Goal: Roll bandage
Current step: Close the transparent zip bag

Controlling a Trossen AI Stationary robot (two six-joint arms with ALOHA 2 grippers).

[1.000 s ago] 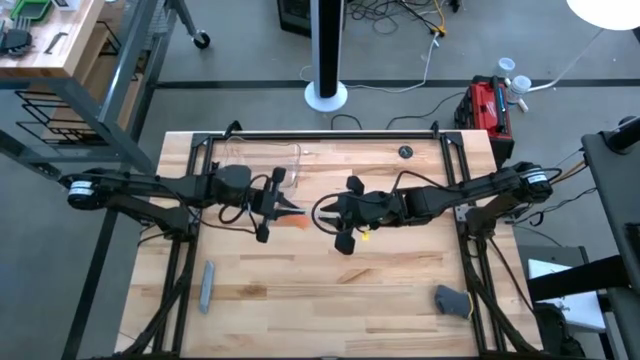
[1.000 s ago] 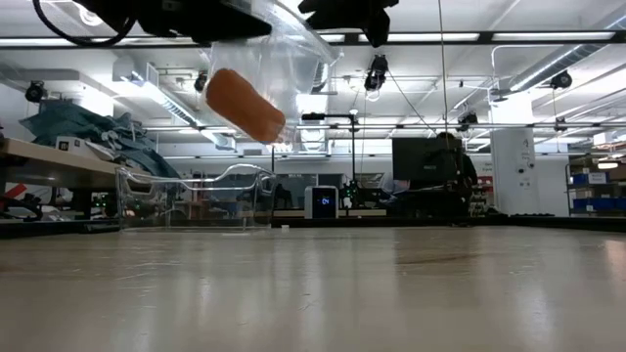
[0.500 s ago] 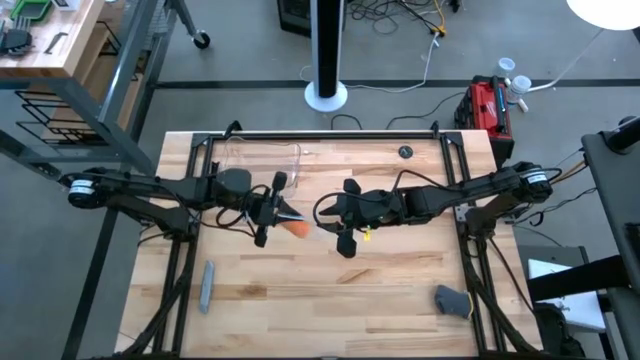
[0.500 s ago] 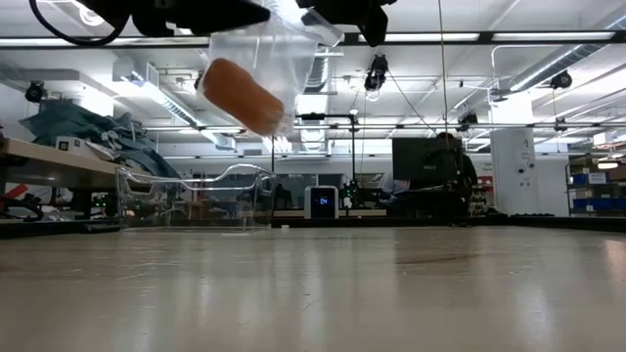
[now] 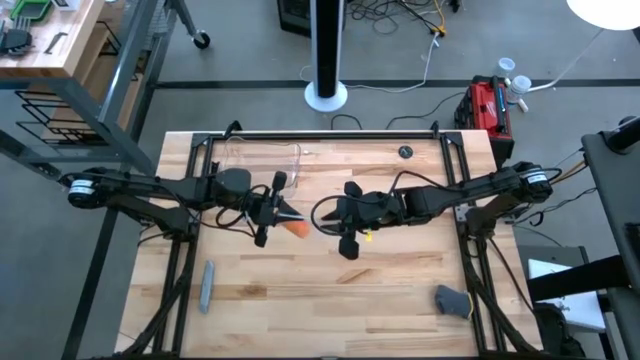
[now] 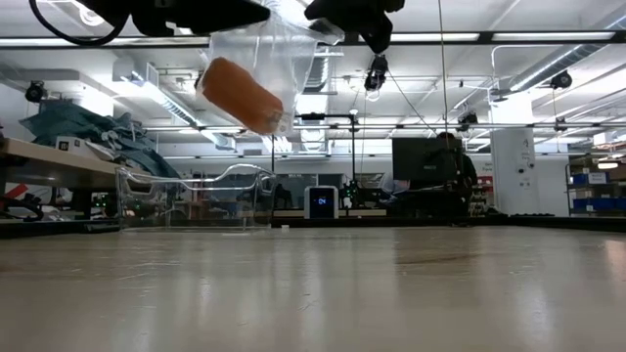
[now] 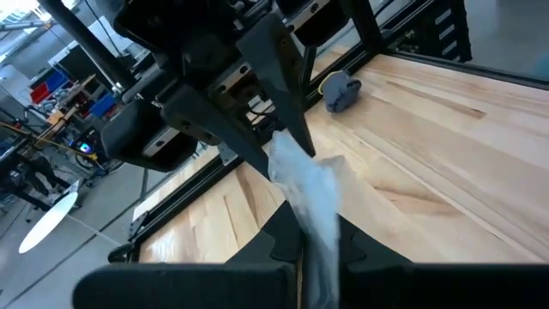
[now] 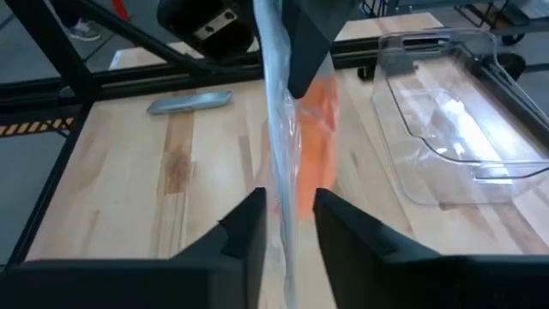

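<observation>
Hanging wrapped bandage (image 6: 240,95), clear tray (image 5: 262,163) behind, seemingly untouched.

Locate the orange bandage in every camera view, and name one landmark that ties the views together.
High view: the bandage sits mid-table between the two grippers.
Low view: upper left, hanging in the clear plastic wrap.
Left wrist view: not visible, only the wrap.
Right wrist view: centre, behind the wrap.
Shared landmark: the clear plastic tray.

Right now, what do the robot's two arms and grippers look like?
Both arms are dark, slim and jointed, with looping black cables near the wrists. The left gripper and right gripper each have two flat black tapering fingers. A small yellow mark shows under the right wrist.
</observation>
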